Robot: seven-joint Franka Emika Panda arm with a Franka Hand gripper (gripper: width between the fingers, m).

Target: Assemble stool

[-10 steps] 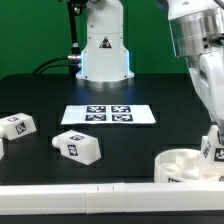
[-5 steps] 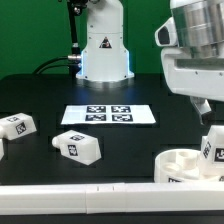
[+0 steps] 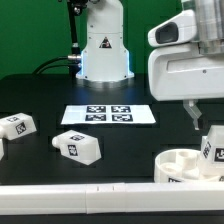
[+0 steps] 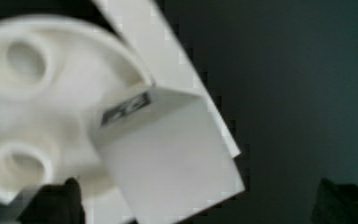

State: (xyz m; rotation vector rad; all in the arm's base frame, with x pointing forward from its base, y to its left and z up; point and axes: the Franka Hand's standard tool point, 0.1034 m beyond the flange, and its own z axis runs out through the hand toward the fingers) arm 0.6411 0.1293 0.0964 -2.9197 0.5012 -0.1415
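Note:
The round white stool seat (image 3: 182, 166) lies at the exterior view's lower right, sockets up. One tagged white leg (image 3: 213, 146) stands upright in it. My gripper (image 3: 205, 118) hangs just above that leg, open and empty, with one grey finger (image 3: 190, 113) showing. In the wrist view the seat (image 4: 34, 100) and the leg (image 4: 167, 135) lie below my gripper (image 4: 197, 200), whose fingertips (image 4: 55, 196) stand wide apart and touch nothing. Two more tagged legs (image 3: 18, 125) (image 3: 78, 146) lie loose on the black table at the exterior view's left.
The marker board (image 3: 108, 114) lies flat mid-table. The arm's white base (image 3: 105, 50) stands behind it with cables to the exterior view's left. A white rail (image 3: 90, 194) runs along the table's front edge.
My gripper has risen off the standing leg and shifted toward the exterior view's left. The leg has stayed upright in the seat. The loose legs have not moved.

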